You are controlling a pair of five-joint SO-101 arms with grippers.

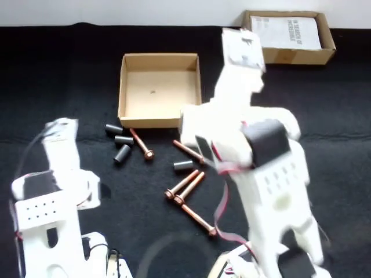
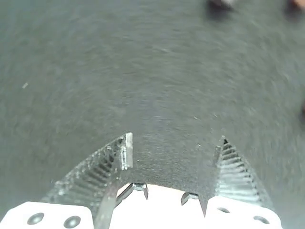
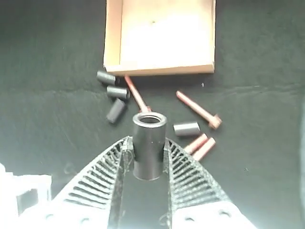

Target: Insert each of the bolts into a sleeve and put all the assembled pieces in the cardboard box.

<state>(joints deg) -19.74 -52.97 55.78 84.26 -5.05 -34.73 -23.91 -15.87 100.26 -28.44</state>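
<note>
My right gripper (image 3: 148,143) is shut on a dark grey sleeve (image 3: 149,128), held upright with its open end showing, above the black mat. Beyond it lie loose sleeves (image 3: 117,92) and copper bolts (image 3: 198,109) in front of the open cardboard box (image 3: 112,38). From above, the box (image 1: 123,87) sits at the centre back, with sleeves (image 1: 123,139) and bolts (image 1: 199,219) scattered before it. The right arm (image 1: 255,145) stands over the bolts. My left gripper (image 2: 174,152) is open over bare mat, and its arm (image 1: 58,156) is at the front left.
A second cardboard box (image 1: 328,35) holding a printed sheet stands at the back right. The black mat (image 1: 69,81) covers the table, with free room on its left side and at the far right.
</note>
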